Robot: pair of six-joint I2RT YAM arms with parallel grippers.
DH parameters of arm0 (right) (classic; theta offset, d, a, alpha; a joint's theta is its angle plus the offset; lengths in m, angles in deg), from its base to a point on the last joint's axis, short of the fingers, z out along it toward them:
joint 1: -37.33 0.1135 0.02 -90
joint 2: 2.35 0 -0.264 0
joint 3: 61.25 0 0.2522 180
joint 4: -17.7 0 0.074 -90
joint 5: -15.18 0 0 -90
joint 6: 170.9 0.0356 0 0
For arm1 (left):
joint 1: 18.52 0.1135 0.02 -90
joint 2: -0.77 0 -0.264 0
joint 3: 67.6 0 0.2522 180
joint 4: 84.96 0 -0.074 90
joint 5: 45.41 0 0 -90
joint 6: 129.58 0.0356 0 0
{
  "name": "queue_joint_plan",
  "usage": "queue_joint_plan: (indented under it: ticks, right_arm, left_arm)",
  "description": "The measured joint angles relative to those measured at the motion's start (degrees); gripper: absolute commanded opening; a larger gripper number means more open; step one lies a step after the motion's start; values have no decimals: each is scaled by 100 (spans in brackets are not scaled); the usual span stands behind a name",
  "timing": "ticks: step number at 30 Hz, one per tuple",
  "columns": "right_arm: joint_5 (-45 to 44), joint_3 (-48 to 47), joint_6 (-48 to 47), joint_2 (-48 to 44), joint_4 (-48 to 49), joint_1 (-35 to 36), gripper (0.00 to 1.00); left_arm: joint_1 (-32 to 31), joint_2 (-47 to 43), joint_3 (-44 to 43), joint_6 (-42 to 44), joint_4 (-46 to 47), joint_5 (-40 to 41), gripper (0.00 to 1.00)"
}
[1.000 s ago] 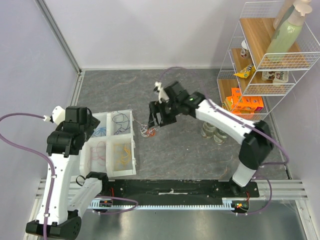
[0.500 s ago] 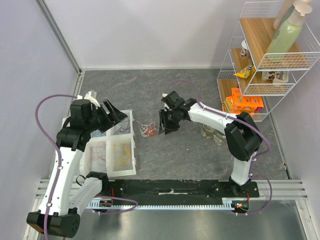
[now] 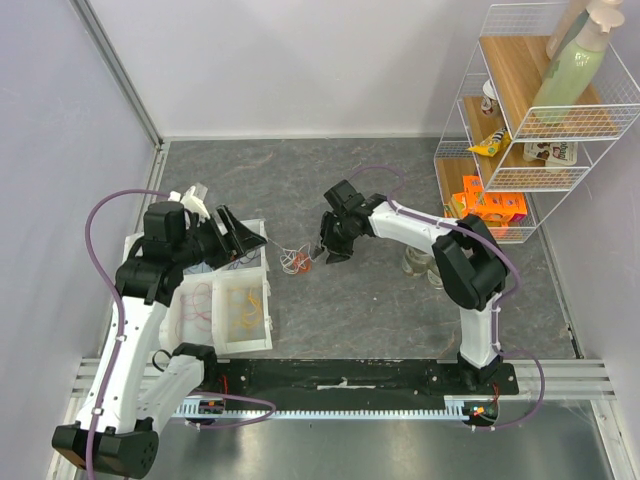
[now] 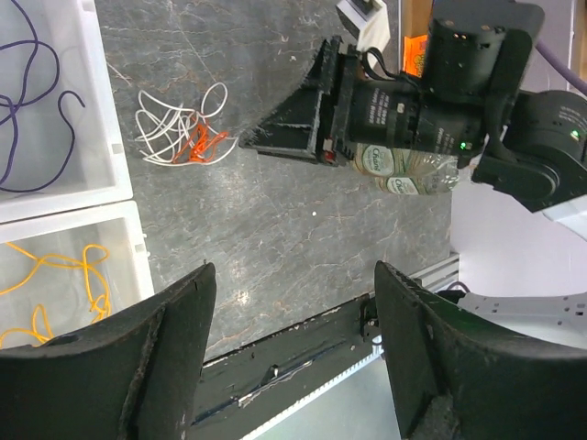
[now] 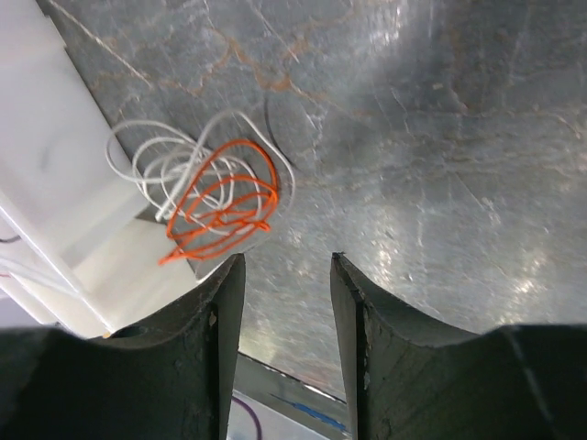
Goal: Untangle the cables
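Several cables [image 3: 296,262], white and orange, lie tangled on the surface [image 3: 380,310] just beside the tray [image 3: 262,330]; the left gripper [image 4: 293,270] has been swung across from the tray, released and empty, and the right gripper [image 5: 286,268] narrowed beside them, nothing grasped, so a two-sided pull is judged near
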Motion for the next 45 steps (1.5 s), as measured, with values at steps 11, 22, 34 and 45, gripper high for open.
queue_joint_plan:
  ticks: [11, 22, 34, 45]
  right_arm:
    - [-155, -291, 553, 297, 83, -44, 50]
    - [-94, -476, 863, 527, 192, 68, 47]
    - [-251, -282, 734, 455, 216, 223, 0]
    - [-210, 33, -1217, -1320, -105, 155, 0]
  left_arm:
    - [-7, -28, -39, 63, -17, -136, 75]
    - [-33, -2, -81, 85, -22, -138, 75]
    - [-96, 68, -120, 83, -11, -275, 75]
    - [-610, 544, -118, 68, 503, -1001, 62]
